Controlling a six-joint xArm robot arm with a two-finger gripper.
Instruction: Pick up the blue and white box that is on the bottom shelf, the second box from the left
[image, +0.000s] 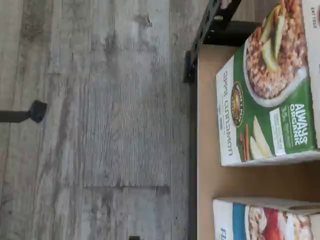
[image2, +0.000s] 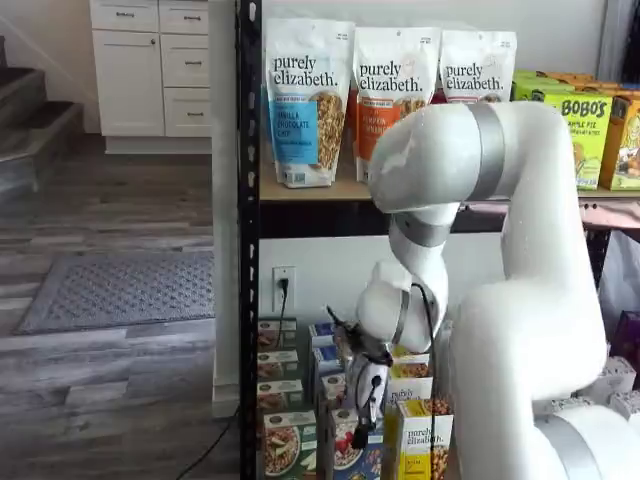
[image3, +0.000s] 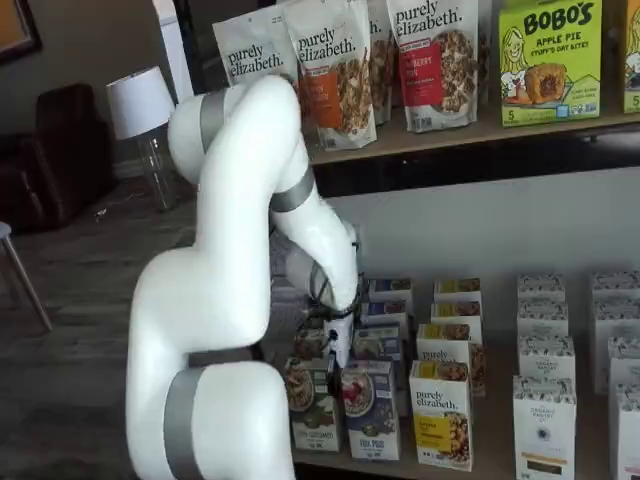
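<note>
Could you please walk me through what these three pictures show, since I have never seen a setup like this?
The big white machine is a robot arm standing before a rack of groceries. Two pictures come from fixed cameras facing the shelves; the third comes from a camera on the arm's wrist, looking down, and is turned on its side.

At the arm's tip is a gripper with two fingers. It holds nothing yet; its fingers are open.

It hangs over the bottom shelf, just above the blue and white box, the carton to be picked. Beside that stand a green-and-white carton and a yellow-and-white carton. Tall granola bags stand on the shelf above.
</note>
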